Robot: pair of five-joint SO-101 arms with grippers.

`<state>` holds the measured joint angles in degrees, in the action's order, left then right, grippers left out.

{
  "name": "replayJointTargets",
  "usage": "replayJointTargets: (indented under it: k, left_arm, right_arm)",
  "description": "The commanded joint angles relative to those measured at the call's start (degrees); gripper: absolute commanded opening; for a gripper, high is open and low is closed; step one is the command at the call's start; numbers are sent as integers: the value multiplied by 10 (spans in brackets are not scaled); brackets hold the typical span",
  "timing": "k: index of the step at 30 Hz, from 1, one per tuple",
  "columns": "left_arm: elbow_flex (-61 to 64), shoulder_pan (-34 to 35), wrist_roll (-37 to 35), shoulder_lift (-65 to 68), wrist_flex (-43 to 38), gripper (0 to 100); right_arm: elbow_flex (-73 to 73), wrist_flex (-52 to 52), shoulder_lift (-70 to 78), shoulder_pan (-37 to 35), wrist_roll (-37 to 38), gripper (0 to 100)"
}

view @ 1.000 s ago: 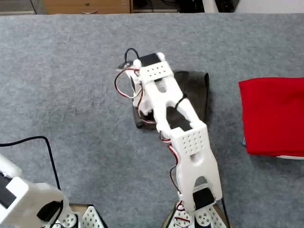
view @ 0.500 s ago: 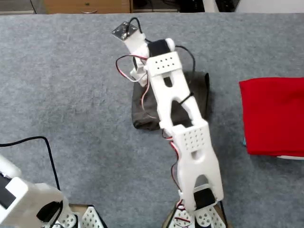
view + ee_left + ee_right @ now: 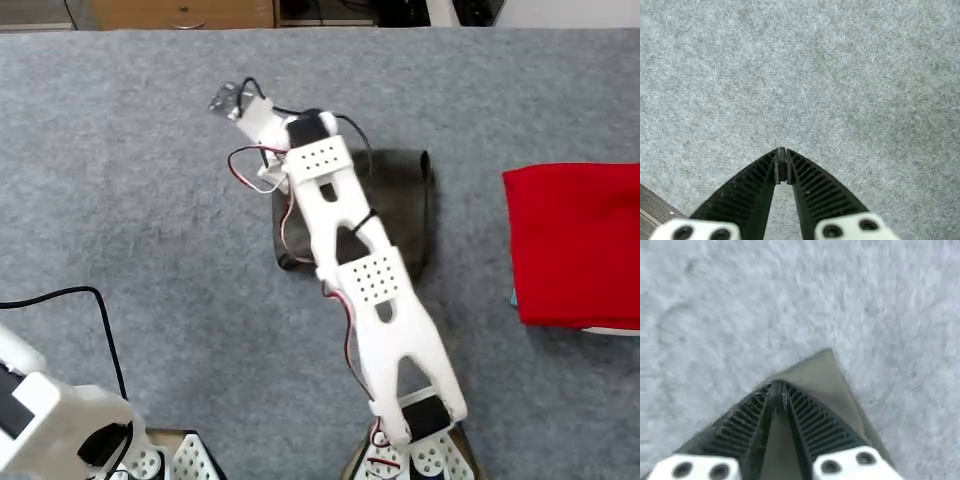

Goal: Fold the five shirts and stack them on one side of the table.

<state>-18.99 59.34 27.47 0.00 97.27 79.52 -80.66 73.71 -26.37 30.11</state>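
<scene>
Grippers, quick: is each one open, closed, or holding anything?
Left gripper: closed, empty, over the grey mat.
Right gripper: closed at a corner of the dark shirt; whether it pinches the cloth cannot be told.

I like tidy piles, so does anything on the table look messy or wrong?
Nothing is spilled or broken. The dark shirt lies folded in the middle, well apart from the red shirt at the right edge, so it looks a bit left out.
</scene>
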Motion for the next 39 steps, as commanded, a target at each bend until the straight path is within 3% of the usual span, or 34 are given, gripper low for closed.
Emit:
replayJointTargets:
  k: [1,6,13,22,28,34,39]
  left_arm:
    - [-25,5,30,-23,-7,18]
    - [-27,4,39,-23,-7,18]
    - [-29,4,40,-25,-7,18]
    - [-29,3,40,-26,-7,18]
    - [-23,-10,38,-23,-4,18]
    - [-23,-21,39,-23,-4,18]
    - [-24,-22,39,-23,-6,18]
  right_arm:
    - [116,-52,-7,-26,9,3]
    - [160,-134,-29,-32,9,2]
    - [156,-217,-95,31,7,2]
    - [153,-217,-140,177,11,3]
    - [102,-167,-68,255,12,3]
    - [117,-69,8,276,12,3]
    - [163,-82,1,266,8,3]
